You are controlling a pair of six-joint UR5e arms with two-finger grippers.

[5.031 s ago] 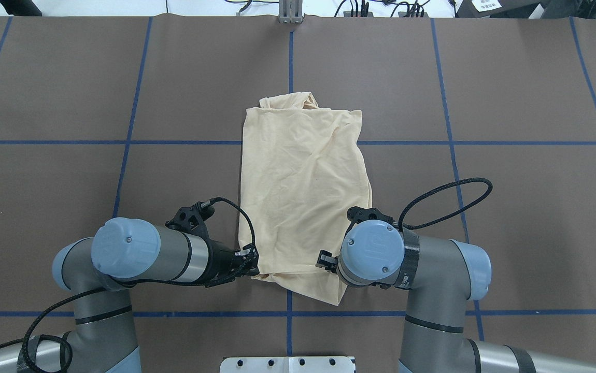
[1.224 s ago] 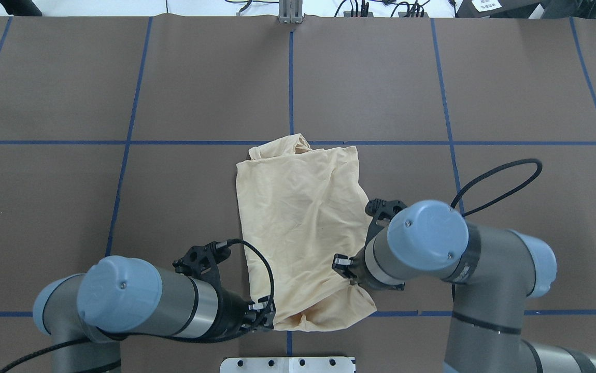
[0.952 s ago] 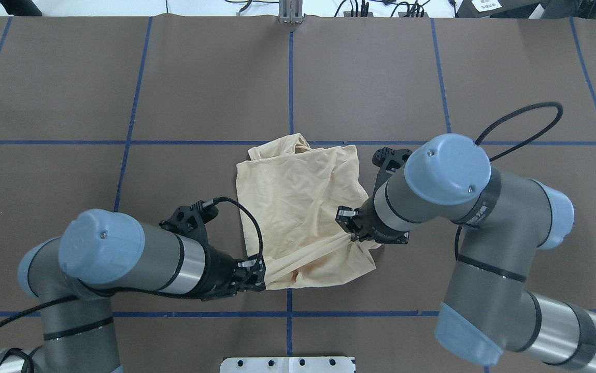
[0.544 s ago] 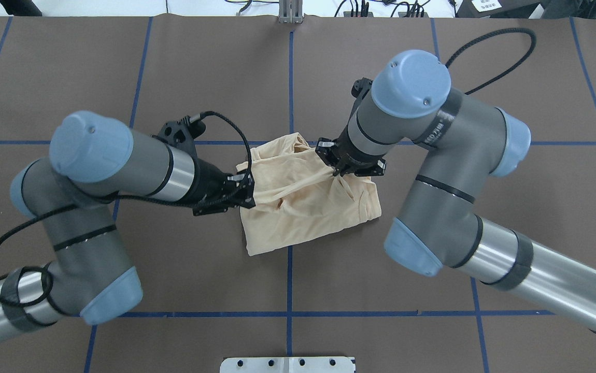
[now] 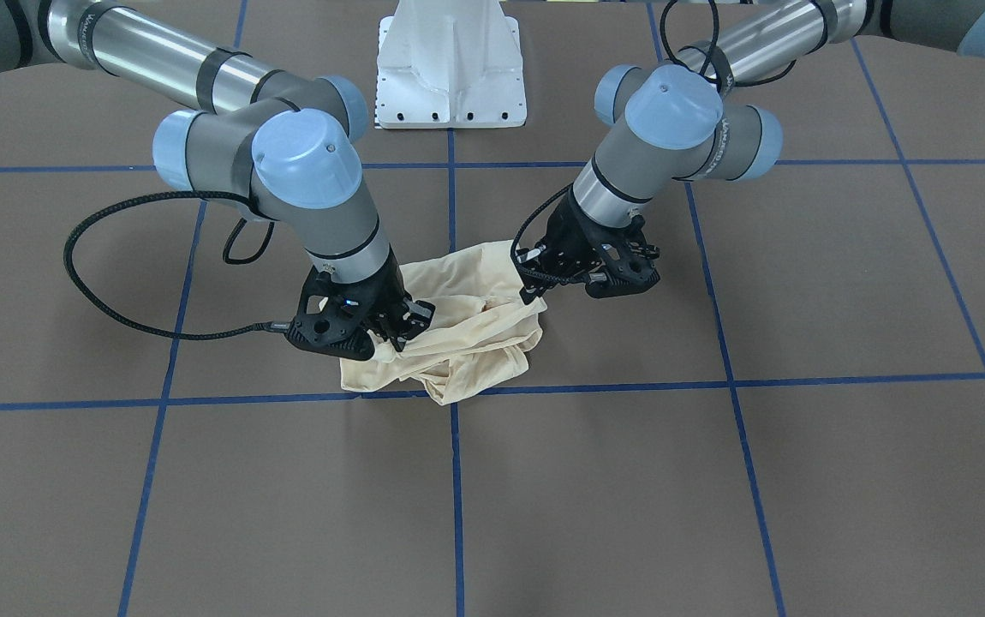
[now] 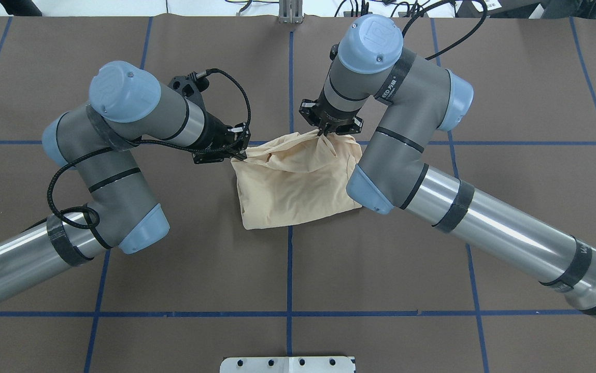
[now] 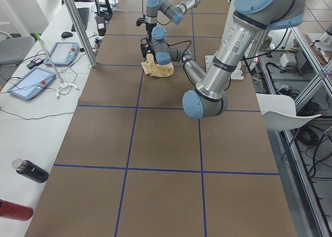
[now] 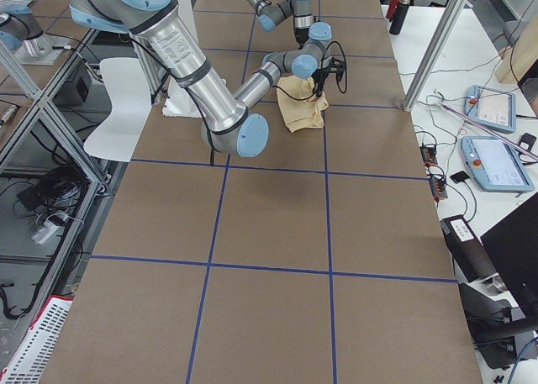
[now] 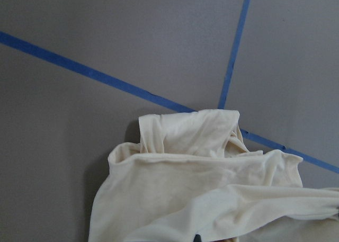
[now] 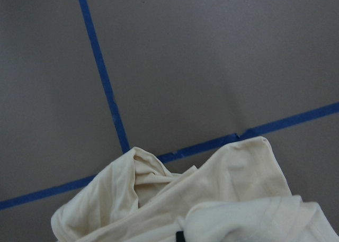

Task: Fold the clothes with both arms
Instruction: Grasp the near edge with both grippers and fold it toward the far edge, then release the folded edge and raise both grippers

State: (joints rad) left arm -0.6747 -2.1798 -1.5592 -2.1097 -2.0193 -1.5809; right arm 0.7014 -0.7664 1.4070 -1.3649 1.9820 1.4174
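So the left end effector (image 6: 240, 153) is clenched on the left corner of the shirt (image 6: 293, 191), low down at the cloth's far edge. The shirt sits mid-table (image 6: 173, 259), right at a crossing of the blue tape lines (image 6: 289, 269). It's doubled over, with the smooth fold toward the robot and the bunched edge on the far side. The right end effector (image 6: 325, 132) is pinching the other corner of that same edge, with cloth gathered up into it.

Looks to me like the halfway fold is at its lay-down point. Next move, I'd guess: lower both corners together, line them up with the layer underneath and let go. Then back out upward so the thin fabric doesn't drag or spring open.
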